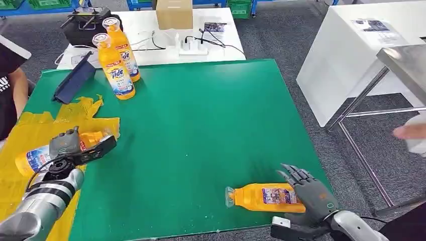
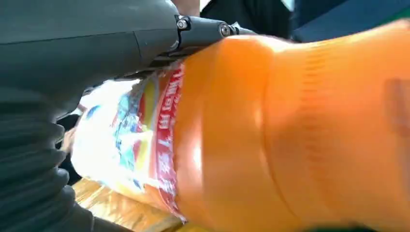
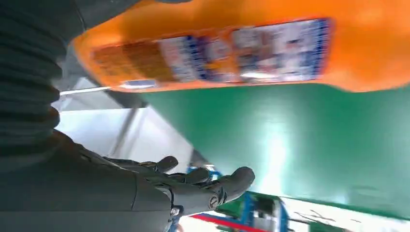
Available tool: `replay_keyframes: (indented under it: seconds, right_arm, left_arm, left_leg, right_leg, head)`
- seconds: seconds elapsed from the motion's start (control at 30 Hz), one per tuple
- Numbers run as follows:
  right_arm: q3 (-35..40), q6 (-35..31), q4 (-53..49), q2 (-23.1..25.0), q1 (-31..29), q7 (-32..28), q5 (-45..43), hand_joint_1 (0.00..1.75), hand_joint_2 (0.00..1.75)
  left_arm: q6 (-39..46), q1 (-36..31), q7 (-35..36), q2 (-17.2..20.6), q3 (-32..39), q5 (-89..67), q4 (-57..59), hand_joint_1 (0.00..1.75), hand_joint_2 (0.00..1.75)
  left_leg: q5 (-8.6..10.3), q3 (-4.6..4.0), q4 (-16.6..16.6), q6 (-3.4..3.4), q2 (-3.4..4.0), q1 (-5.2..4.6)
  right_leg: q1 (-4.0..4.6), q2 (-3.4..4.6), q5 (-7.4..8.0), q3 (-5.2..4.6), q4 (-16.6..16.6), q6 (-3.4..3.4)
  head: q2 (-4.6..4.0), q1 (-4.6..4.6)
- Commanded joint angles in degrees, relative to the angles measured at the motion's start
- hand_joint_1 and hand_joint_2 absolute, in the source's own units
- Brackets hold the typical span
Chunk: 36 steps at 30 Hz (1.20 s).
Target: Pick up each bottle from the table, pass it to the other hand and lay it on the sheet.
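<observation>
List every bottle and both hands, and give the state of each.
Bottle on the yellow sheet: lying down, with the left hand open at it.
Bottle near the front edge: lying on its side on the green table.
Two bottles at the back: upright.
Right hand: fingers spread, beside the front bottle.

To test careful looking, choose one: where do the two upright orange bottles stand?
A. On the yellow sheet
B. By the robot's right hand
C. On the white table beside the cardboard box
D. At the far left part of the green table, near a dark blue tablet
D: the two upright bottles stand on the green table at its far left, next to the dark blue tablet, off the yellow sheet.
</observation>
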Motion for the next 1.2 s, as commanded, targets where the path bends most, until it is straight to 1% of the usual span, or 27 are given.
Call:
replay_keyframes:
  seconds: [0.03,0.07,0.17,0.23,0.27,0.33,0.4,0.43,0.5,0.53,0.6,0.63,0.67,0.7,0.73,0.77,0.8,0.83,0.87,0.9,0.93,1.03,1.2]
  right_arm:
    - [-1.48,2.39,5.51,2.22,0.21,4.57,2.66,0.0,1.75]
    - [-1.14,2.48,6.36,2.63,-0.17,4.73,2.96,0.0,1.75]
    - [-0.7,3.23,8.68,2.91,-0.01,5.85,2.55,0.0,1.75]
    - [-0.67,3.53,12.91,5.1,-0.99,6.8,3.03,0.0,1.75]
    - [0.0,4.04,16.77,6.78,-2.45,6.95,3.84,0.0,1.75]
    - [0.74,2.96,19.33,7.61,-3.66,6.33,4.56,0.0,1.75]
    - [0.86,2.86,19.47,7.54,-3.81,6.26,4.59,0.0,1.75]
    - [0.85,2.87,19.0,7.35,-3.68,6.29,4.6,0.0,1.75]
    - [0.72,2.8,18.34,7.12,-3.43,6.29,4.53,0.0,1.75]
    - [0.72,2.8,18.34,7.12,-3.43,6.29,4.53,0.0,1.75]
    - [0.72,2.8,18.34,7.12,-3.43,6.29,4.53,0.0,1.75]
    - [0.32,3.55,19.23,7.97,-3.4,6.7,3.83,0.0,1.75]
    - [0.37,3.81,21.48,9.4,-4.34,6.12,3.49,0.0,1.75]
    - [1.06,3.28,25.19,11.37,-6.19,4.86,4.14,0.0,1.75]
    - [1.73,2.44,27.9,12.58,-7.21,3.83,4.76,0.0,1.75]
    - [2.41,1.55,29.93,13.67,-8.23,2.88,5.08,0.0,1.75]
    - [3.16,0.15,31.91,15.02,-9.63,2.14,5.78,0.0,1.75]
    - [3.37,-0.94,33.18,16.31,-10.73,1.88,6.21,0.1,1.75]
    - [3.43,-1.55,34.17,17.5,-11.84,1.65,6.48,0.94,1.75]
    - [3.62,-2.02,35.59,18.85,-13.11,1.34,7.1,1.38,1.75]
    - [3.76,-2.14,35.95,19.41,-13.6,1.14,7.31,1.48,1.75]
    - [3.41,-3.17,36.04,20.42,-14.05,0.28,7.96,1.68,1.75]
    - [3.32,-3.13,35.9,20.56,-14.17,0.32,7.9,1.68,1.75]
  left_arm:
    - [1.77,0.47,-2.25,-3.81,3.83,-0.9,1.86,0.0,0.0]
    - [2.17,0.58,-2.74,-4.07,4.1,-0.68,1.44,0.0,0.0]
    - [3.36,0.68,-6.21,-5.45,5.14,1.22,-0.22,0.0,0.0]
    - [3.14,0.66,-9.79,-7.07,5.65,3.68,-2.17,0.0,0.0]
    - [3.26,0.55,-11.42,-8.25,5.03,4.48,-3.64,0.0,0.0]
    - [2.59,0.51,-10.46,-8.83,4.34,4.58,-4.51,0.0,0.0]
    - [2.44,0.67,-10.31,-8.59,4.05,4.85,-4.81,0.0,0.0]
    - [2.53,0.79,-10.43,-8.39,3.9,5.13,-4.8,0.0,0.0]
    - [2.71,0.84,-10.64,-8.12,3.72,5.45,-4.65,0.0,0.0]
    - [2.71,0.84,-10.64,-8.12,3.72,5.45,-4.65,0.0,0.0]
    - [2.71,0.84,-10.64,-8.12,3.72,5.45,-4.65,0.0,0.0]
    - [3.82,0.62,-12.44,-8.67,3.03,5.81,-5.04,0.0,0.0]
    - [3.99,0.33,-13.54,-9.49,2.47,6.3,-5.57,0.0,0.0]
    - [3.58,0.28,-14.38,-10.48,1.53,7.1,-6.99,0.0,0.0]
    - [3.13,0.53,-14.27,-10.94,0.49,7.53,-8.33,0.0,0.0]
    - [3.18,0.74,-14.13,-11.28,-0.75,7.7,-9.53,0.0,0.0]
    - [3.32,1.14,-13.98,-11.55,-2.08,8.18,-10.84,0.0,0.0]
    - [3.29,1.54,-13.99,-11.6,-2.84,8.69,-11.79,0.0,0.0]
    - [3.46,2.02,-14.11,-11.65,-3.58,8.89,-12.78,0.0,0.0]
    - [3.66,2.85,-14.1,-11.6,-4.39,9.69,-14.4,0.0,0.0]
    - [3.87,3.32,-14.22,-11.56,-4.68,10.19,-15.26,0.0,0.0]
    - [3.76,5.16,-14.31,-11.11,-6.64,13.45,-19.05,0.0,0.0]
    - [3.76,5.28,-14.29,-11.06,-6.71,13.52,-19.19,0.0,0.0]
  left_leg:
    - [-0.03,0.15,-0.05,0.01,-0.03,0.01]
    - [-0.09,0.24,-0.03,0.01,-0.03,0.03]
    - [-0.07,0.22,-0.06,0.01,0.0,0.04]
    - [-0.09,0.21,-0.03,0.01,-0.07,0.06]
    - [-0.03,0.15,-0.05,0.02,-0.13,0.04]
    - [-0.06,0.23,-0.06,0.01,-0.16,0.11]
    - [-0.03,0.11,-0.04,0.02,-0.12,0.08]
    - [-0.1,0.17,0.0,0.01,-0.05,0.08]
    - [0.01,-0.07,0.0,0.13,0.02,0.02]
    - [-0.1,0.03,0.05,0.11,0.13,0.05]
    - [-0.01,-0.06,0.01,0.12,0.21,0.02]
    - [-0.07,0.06,0.03,0.1,0.22,0.03]
    - [0.01,-0.04,0.02,0.11,0.19,0.06]
    - [-0.05,0.04,0.06,0.09,0.17,0.11]
    - [0.05,-0.07,0.0,0.1,0.15,0.11]
    - [0.01,0.07,0.01,0.09,0.1,0.17]
    - [0.04,0.02,0.0,0.06,0.17,0.22]
    - [0.0,-0.01,-0.03,0.0,0.17,0.23]
    - [-0.02,0.06,-0.04,0.0,0.23,0.28]
    - [-0.03,0.16,-0.06,0.0,0.27,0.26]
    - [-0.04,0.14,-0.07,-0.01,0.37,0.28]
    - [-0.03,0.08,-0.06,-0.04,0.52,0.2]
    - [-0.02,0.14,-0.01,-0.02,0.66,0.18]
  right_leg:
    - [0.04,-0.1,-0.04,0.21,-0.1,-0.11]
    - [0.08,-0.12,-0.08,0.34,-0.13,-0.15]
    - [0.08,-0.07,-0.01,0.33,-0.17,-0.08]
    - [0.09,-0.15,-0.04,0.37,-0.16,-0.09]
    - [0.06,-0.18,-0.01,0.3,-0.17,-0.05]
    - [0.13,-0.21,0.0,0.43,-0.26,-0.09]
    - [0.09,-0.15,0.03,0.31,-0.2,-0.04]
    - [0.1,-0.1,-0.02,0.38,-0.18,-0.09]
    - [0.04,0.0,0.07,0.63,-0.12,0.02]
    - [0.09,0.06,0.01,0.76,-0.12,-0.05]
    - [0.07,0.08,0.14,0.57,-0.09,-0.01]
    - [0.09,0.06,0.07,0.7,-0.09,-0.07]
    - [0.1,0.03,0.14,0.57,-0.1,-0.01]
    - [0.16,-0.02,0.08,0.69,-0.1,-0.08]
    - [0.13,-0.03,0.16,0.48,-0.12,-0.01]
    - [0.2,-0.14,0.12,0.64,-0.19,-0.09]
    - [0.24,-0.06,0.17,0.11,-0.21,-0.09]
    - [0.21,-0.03,0.1,0.01,-0.21,-0.17]
    - [0.27,0.01,0.12,0.08,-0.28,-0.2]
    - [0.26,0.03,0.1,0.18,-0.28,-0.25]
    - [0.28,0.13,0.13,0.14,-0.29,-0.24]
    - [0.22,0.4,0.25,-0.01,-0.19,-0.3]
    - [0.21,0.52,0.3,-0.02,-0.13,-0.26]
  head:
    - [0.0,-0.02]
    - [0.0,0.0]
    - [0.0,0.0]
    - [0.0,0.02]
    - [0.0,-0.02]
    - [0.0,-0.02]
    - [0.0,-0.02]
    - [0.0,0.0]
    - [0.0,0.02]
    - [0.0,0.04]
    - [0.0,-0.02]
    - [0.0,0.0]
    - [0.0,0.0]
    - [0.0,-0.02]
    - [0.0,0.0]
    - [0.0,0.0]
    - [0.0,0.0]
    - [0.0,-0.02]
    - [0.0,0.0]
    - [0.0,0.04]
    - [0.0,0.02]
    - [0.0,0.0]
    - [0.0,0.02]
